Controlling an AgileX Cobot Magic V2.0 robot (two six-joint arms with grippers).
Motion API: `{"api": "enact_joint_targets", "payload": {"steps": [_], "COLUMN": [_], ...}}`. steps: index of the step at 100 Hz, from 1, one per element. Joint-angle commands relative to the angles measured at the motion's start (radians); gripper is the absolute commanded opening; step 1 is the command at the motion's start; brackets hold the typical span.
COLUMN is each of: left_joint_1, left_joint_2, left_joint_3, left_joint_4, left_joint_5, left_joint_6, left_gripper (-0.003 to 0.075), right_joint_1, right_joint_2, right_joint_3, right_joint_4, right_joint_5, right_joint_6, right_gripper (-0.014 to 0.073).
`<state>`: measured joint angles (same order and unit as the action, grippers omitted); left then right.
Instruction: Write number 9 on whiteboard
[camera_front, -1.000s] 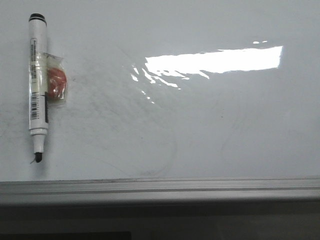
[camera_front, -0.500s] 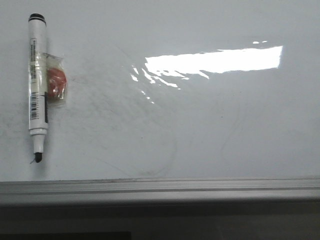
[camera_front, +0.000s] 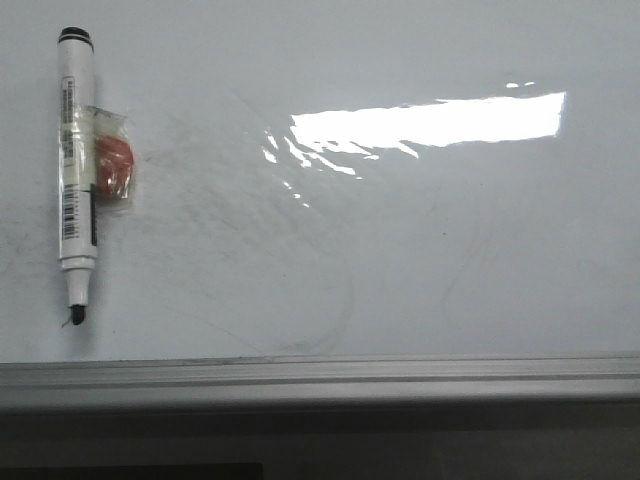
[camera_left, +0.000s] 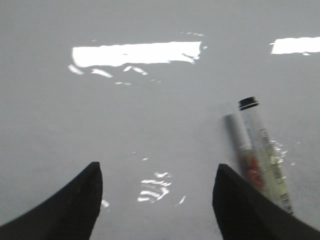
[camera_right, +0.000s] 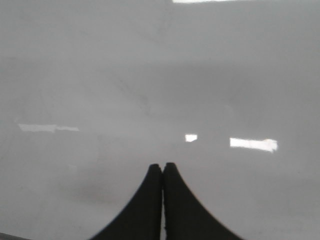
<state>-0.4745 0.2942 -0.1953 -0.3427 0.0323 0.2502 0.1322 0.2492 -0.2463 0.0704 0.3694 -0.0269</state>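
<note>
The whiteboard (camera_front: 400, 250) fills the front view, glossy white with faint grey erased curves and a bright glare patch; no number 9 shows on it. A white marker (camera_front: 76, 170) with a black tip lies at the far left, an orange-red piece taped to its side. Neither gripper appears in the front view. In the left wrist view my left gripper (camera_left: 157, 172) is open above the whiteboard (camera_left: 150, 125), with the marker (camera_left: 262, 155) just beside one fingertip. My right gripper (camera_right: 162, 166) is shut on nothing over bare whiteboard (camera_right: 150, 90).
A grey metal edge strip (camera_front: 320, 378) runs along the board's near side, with a dark gap below it. Glare patches (camera_front: 430, 120) lie across the upper middle of the board.
</note>
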Motion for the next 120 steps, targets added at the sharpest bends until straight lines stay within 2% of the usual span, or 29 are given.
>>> {"api": "enact_joint_targets", "payload": {"steps": [1,12,23,49,82,120], "left_joint_1": [-0.102,-0.219,-0.319,-0.463,-0.491,-0.491], "left_joint_2": [0.047,0.098,0.159,0.315,0.515,0.655], "left_joint_3": [-0.032,-0.032,-0.032,-0.032,-0.052,-0.137], "left_joint_4": [-0.015,-0.015,-0.081,-0.156,-0.241,-0.26], "left_joint_5": [-0.151,-0.155,-0.168,-0.25,-0.364,-0.362], "left_joint_6": [0.015,0.013,0.013,0.013,0.013,0.011], "left_gripper": [0.0438,0.0438,0.0438,0.0438,0.0438,0.043], "right_joint_1": [0.003,0.003,0.003,0.003,0.003,0.003], "right_joint_2": [0.019,0.019,0.019,0.019,0.019,0.019], "right_joint_3": [-0.034,-0.034,-0.034,-0.034,-0.034,-0.034], "right_joint_4": [0.0,0.0,0.0,0.0,0.0,0.0], "right_joint_5": [-0.071,-0.071,-0.071,-0.071,-0.07,-0.073], "right_joint_6": [-0.003,-0.003,-0.003,-0.003,-0.003,-0.003], "right_gripper": [-0.0063,-0.0063,-0.0063,-0.0063,-0.0063,-0.0063]}}
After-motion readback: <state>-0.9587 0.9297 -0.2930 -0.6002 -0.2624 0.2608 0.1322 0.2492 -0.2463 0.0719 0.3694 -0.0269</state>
